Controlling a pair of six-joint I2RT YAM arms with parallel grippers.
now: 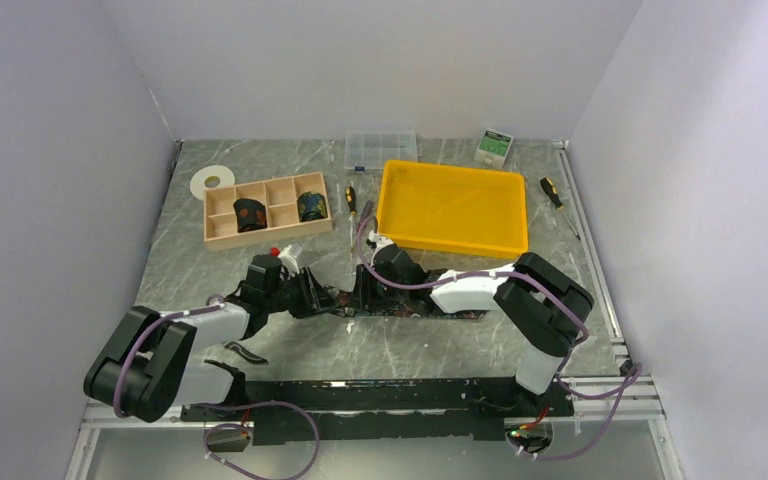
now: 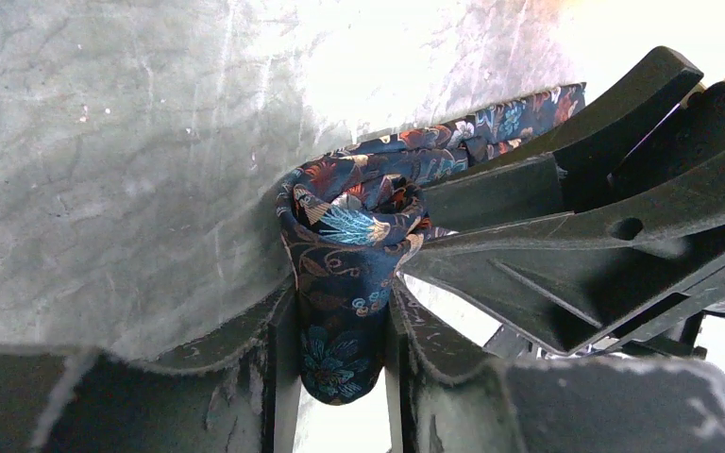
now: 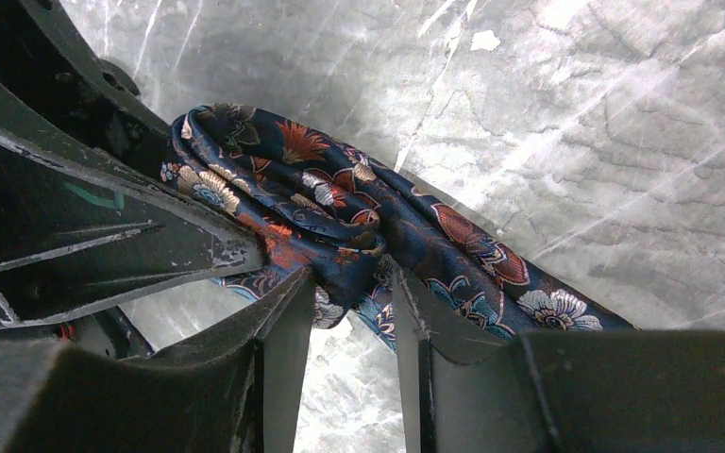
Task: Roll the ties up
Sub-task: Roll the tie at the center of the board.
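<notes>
One floral navy tie (image 1: 420, 312) lies as a long strip across the table's middle. Its left end is wound into a small coil (image 2: 349, 255). My left gripper (image 1: 315, 292) is shut on that coil, which stands between its fingertips in the left wrist view (image 2: 340, 311). My right gripper (image 1: 365, 288) faces it from the right, its fingers (image 2: 529, 189) touching the coil. In the right wrist view it (image 3: 345, 283) pinches bunched tie fabric (image 3: 340, 203) just beside the coil. Two rolled ties (image 1: 250, 213) (image 1: 310, 207) sit in a wooden divided box (image 1: 222, 240).
A yellow tray (image 1: 452, 208) stands behind the right arm. A clear organiser (image 1: 381, 148), a small green-white box (image 1: 494, 146), a white tape roll (image 1: 212, 180), a screwdriver (image 1: 552, 192) and hand tools (image 1: 352, 200) lie along the back.
</notes>
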